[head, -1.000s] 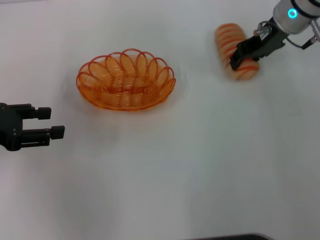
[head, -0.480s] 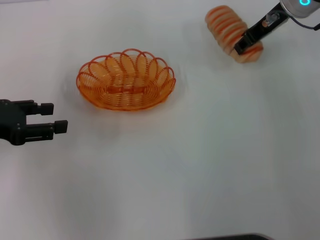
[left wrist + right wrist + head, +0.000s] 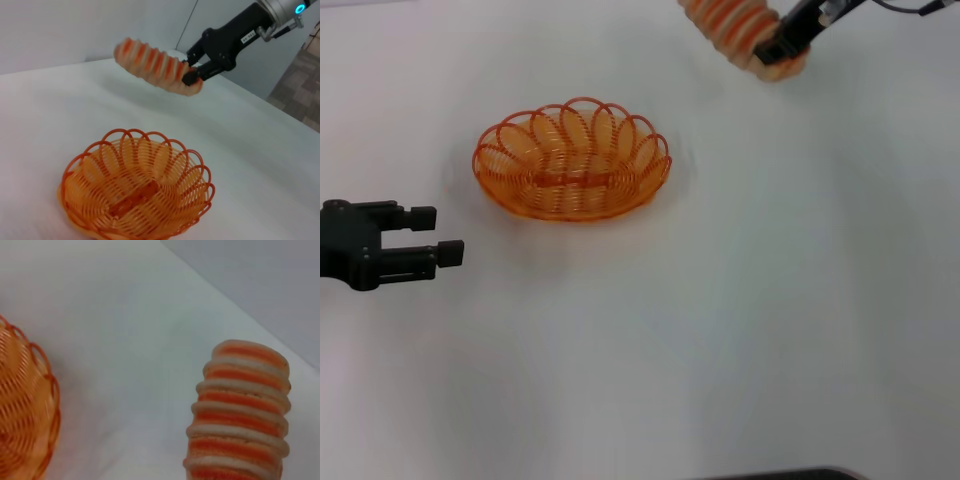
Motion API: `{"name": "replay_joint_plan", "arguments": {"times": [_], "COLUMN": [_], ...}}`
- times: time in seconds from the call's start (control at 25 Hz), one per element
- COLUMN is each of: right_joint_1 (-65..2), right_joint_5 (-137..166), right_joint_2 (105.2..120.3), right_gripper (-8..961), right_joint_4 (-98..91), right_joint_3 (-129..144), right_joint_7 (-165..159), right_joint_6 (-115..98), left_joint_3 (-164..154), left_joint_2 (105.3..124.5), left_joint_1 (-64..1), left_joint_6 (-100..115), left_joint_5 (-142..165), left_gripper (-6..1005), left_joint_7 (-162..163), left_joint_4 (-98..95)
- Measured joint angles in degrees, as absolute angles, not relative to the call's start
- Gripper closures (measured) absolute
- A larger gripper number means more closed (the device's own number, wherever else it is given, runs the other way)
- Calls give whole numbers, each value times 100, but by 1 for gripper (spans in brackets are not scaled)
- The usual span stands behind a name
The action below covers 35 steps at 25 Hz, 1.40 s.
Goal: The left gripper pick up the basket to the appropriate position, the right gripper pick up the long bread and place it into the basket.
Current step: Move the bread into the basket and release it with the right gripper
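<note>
The orange wire basket (image 3: 572, 160) rests on the white table, left of centre in the head view; it also shows in the left wrist view (image 3: 137, 192) and at the edge of the right wrist view (image 3: 22, 410). My left gripper (image 3: 438, 234) hovers open to the basket's left and nearer me, holding nothing. The long bread (image 3: 735, 30) is lifted off the table at the far right, striped tan and orange, with my right gripper (image 3: 778, 45) shut on one end of it. The left wrist view shows the bread (image 3: 155, 65) in the air beyond the basket, and it stands in the lower right of the right wrist view (image 3: 240, 415).
The white table (image 3: 720, 320) stretches bare around the basket. Grey wall and a patch of floor (image 3: 300, 95) lie beyond the table's far edge in the left wrist view.
My right gripper has lifted the bread off the table and carried it up and toward the left. The left gripper has crept slightly to the right, toward the basket.
</note>
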<state>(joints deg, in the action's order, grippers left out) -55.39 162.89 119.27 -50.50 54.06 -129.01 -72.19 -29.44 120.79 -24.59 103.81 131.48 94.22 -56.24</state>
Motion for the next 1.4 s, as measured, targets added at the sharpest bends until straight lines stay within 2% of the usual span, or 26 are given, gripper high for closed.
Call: {"name": "replay_joint_plan", "arguments": {"times": [0.44, 0.8, 1.4], "right_joint_1": [-6058, -6608, -6603], "right_joint_5": [16221, 16038, 14998], "right_joint_2": [11926, 11966, 12014], "right_gripper": [646, 646, 645], "right_joint_4": [-5118, -5194, -5157], "right_joint_3": [5402, 5479, 7078], "right_joint_7": [-12665, -12215, -12171], "right_joint_6": [-8038, -8591, -8786], "left_joint_3": [-2944, -2944, -2944], "left_joint_2": [12094, 12078, 12067], "left_joint_1": [-2443, -2459, -2485], "left_joint_6": [10370, 10371, 10330], "left_joint_5": [13148, 13149, 13149], "left_gripper": [305, 305, 306], "left_joint_7": [9393, 9420, 9422], "left_joint_4": [-5557, -5554, -5554]}}
